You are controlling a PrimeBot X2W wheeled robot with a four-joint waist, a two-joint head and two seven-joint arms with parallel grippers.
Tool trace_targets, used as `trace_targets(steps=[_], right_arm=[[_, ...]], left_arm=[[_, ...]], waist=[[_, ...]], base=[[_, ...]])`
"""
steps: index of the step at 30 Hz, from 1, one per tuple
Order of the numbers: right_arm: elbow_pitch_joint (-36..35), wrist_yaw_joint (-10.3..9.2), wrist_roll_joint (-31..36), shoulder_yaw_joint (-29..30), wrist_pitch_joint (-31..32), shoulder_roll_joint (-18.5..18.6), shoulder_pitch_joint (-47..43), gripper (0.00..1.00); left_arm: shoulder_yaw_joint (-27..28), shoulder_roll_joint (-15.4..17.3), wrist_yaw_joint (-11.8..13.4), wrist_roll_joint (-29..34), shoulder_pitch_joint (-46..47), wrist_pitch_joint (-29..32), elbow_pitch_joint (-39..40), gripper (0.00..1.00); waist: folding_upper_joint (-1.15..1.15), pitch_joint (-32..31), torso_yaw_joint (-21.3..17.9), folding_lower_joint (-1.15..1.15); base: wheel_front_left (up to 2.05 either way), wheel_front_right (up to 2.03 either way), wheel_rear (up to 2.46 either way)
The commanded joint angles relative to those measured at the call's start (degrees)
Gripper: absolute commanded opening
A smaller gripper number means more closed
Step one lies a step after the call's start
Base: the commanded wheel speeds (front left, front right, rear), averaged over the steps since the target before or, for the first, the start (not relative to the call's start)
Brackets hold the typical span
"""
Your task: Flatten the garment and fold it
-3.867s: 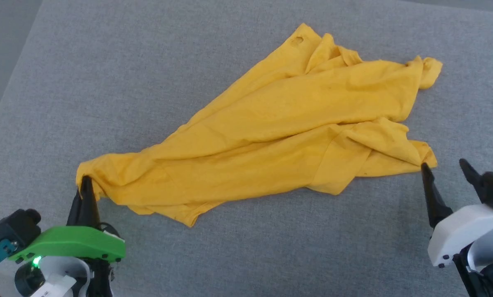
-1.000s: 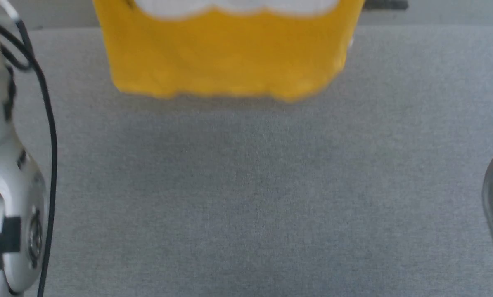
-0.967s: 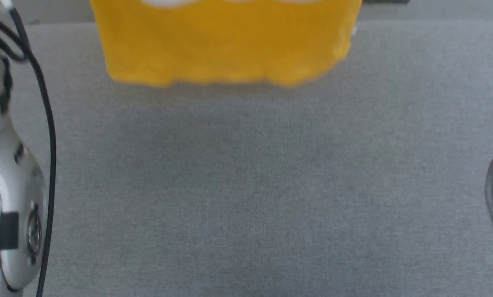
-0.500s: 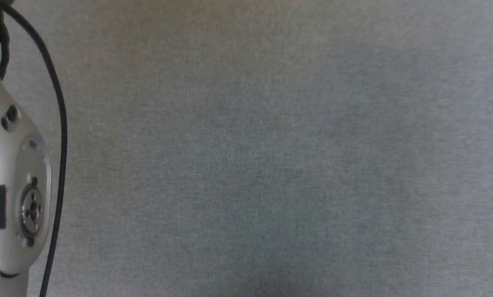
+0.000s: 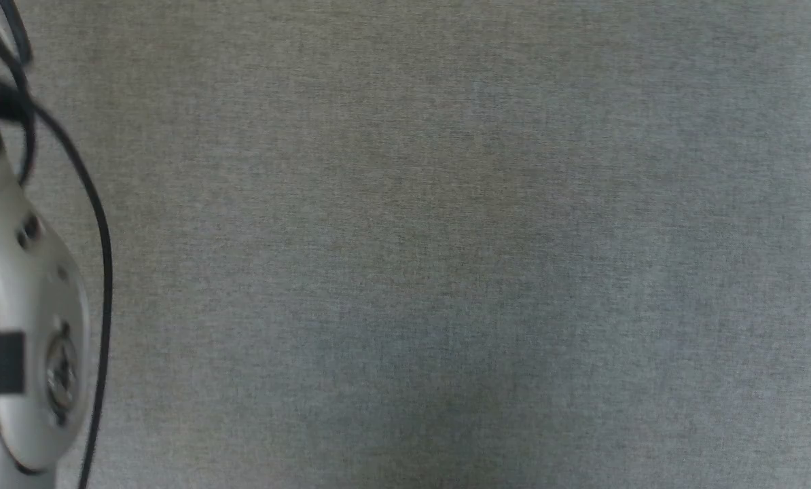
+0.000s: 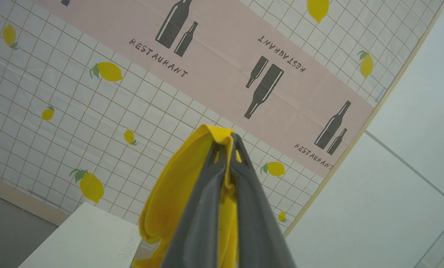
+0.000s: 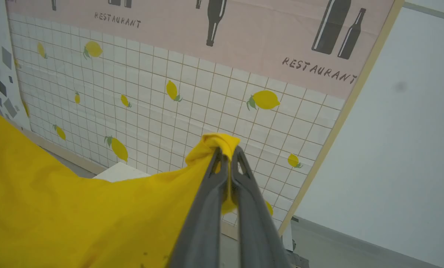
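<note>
Item: garment (image 7: 77,208), yellow cotton. Light, limp, creases freely.
Location: held aloft before the far lemon-patterned wall (image 6: 58,111).
Left pincer (image 6: 226,147): clamped tight on one bunched corner.
Right pincer (image 7: 225,152): likewise clamped on another.
Best hold: corners or hems, spread wide.
</note>
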State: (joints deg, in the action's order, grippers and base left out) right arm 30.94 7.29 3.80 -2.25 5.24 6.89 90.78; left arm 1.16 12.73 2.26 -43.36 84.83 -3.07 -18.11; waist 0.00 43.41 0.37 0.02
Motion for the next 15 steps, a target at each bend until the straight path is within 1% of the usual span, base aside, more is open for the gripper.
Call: trace_targets(steps=[1, 5, 6, 10, 12, 15], right_arm=[[-2.3, 0.20, -2.2, -0.7, 0.1, 1.0, -2.4, 0.00], [-11.5, 0.20, -8.9, -1.9, 2.8, 3.1, -10.8, 0.00], [-15.0, 0.20, -10.7, -2.0, 4.1, 3.7, -13.6, 0.00], [-29.2, 0.20, -15.6, -0.5, 10.2, 4.9, -26.5, 0.00], [-34.9, 0.20, -16.9, 1.0, 12.7, 4.8, -32.4, 0.00], [-42.4, 0.20, -18.4, 4.2, 16.0, 3.7, -42.4, 0.00]], left_arm=[[0.3, 0.5, -0.7, -1.3, -2.5, 0.8, 2.1, 0.00], [0.9, 1.6, -1.2, -4.1, -11.0, 5.3, 9.3, 0.00], [1.3, 2.0, -1.0, -5.0, -13.5, 6.7, 11.4, 0.00], [2.7, 3.2, 0.8, -7.0, -25.4, 11.1, 21.5, 0.00], [3.4, 3.2, 1.9, -7.3, -31.1, 12.1, 25.5, 0.00], [3.8, 3.1, 3.6, -6.4, -41.5, 12.8, 31.2, 0.00]], waist=[[0.00, -0.8, 0.4, -0.02], [0.00, -3.6, 0.4, -0.02], [0.00, -4.4, 0.4, -0.02], [0.00, -7.9, 0.4, -0.02], [0.00, -9.5, 0.6, -0.02], [0.00, -12.3, 0.9, -0.02]], base=[[0.00, 0.00, 0.00], [0.00, 0.00, 0.00], [0.00, 0.00, 0.00], [0.00, 0.00, 0.00], [0.00, 0.00, 0.00], [0.00, 0.00, 0.00]])
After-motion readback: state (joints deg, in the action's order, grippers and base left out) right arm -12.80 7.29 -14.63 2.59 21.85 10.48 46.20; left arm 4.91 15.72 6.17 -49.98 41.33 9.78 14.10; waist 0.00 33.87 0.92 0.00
